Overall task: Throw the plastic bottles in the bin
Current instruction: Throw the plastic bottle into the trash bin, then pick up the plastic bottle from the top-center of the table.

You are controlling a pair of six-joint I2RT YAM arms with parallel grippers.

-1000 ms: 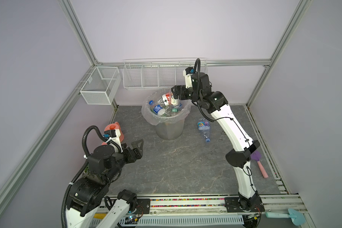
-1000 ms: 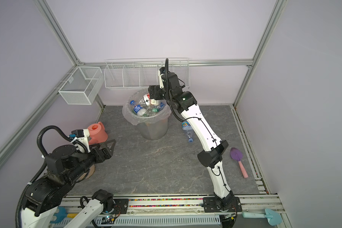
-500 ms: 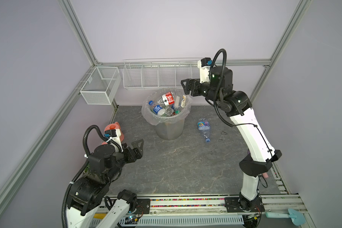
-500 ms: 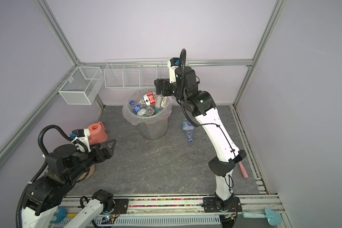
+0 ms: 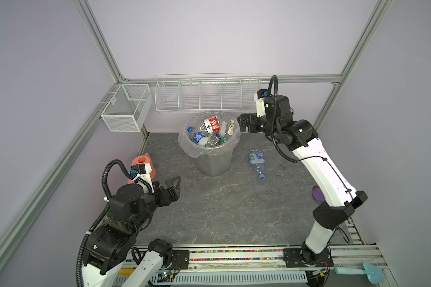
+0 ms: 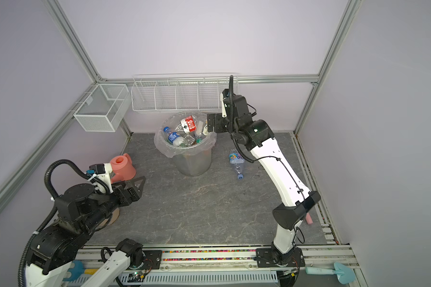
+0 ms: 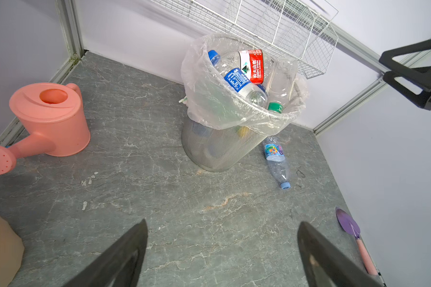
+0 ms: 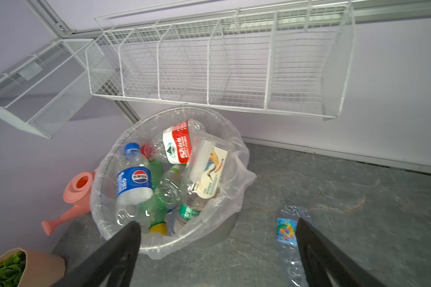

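I see bag-lined bin [image 5: 210, 161] heaped with plastic bottles [image 5: 200, 138]; one crushed bottle [image 5: 257, 160] on floor [image 5: 222, 203] beside it; right gripper [image 5: 243, 123] near rim, jaws apart, empty; left gripper [image 5: 173, 187] away from bin, also open and empty.

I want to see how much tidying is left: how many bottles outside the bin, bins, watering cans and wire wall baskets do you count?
Bottle outside the bin: 1
Bin: 1
Pink watering can: 1
White wire baskets: 2
Total: 5
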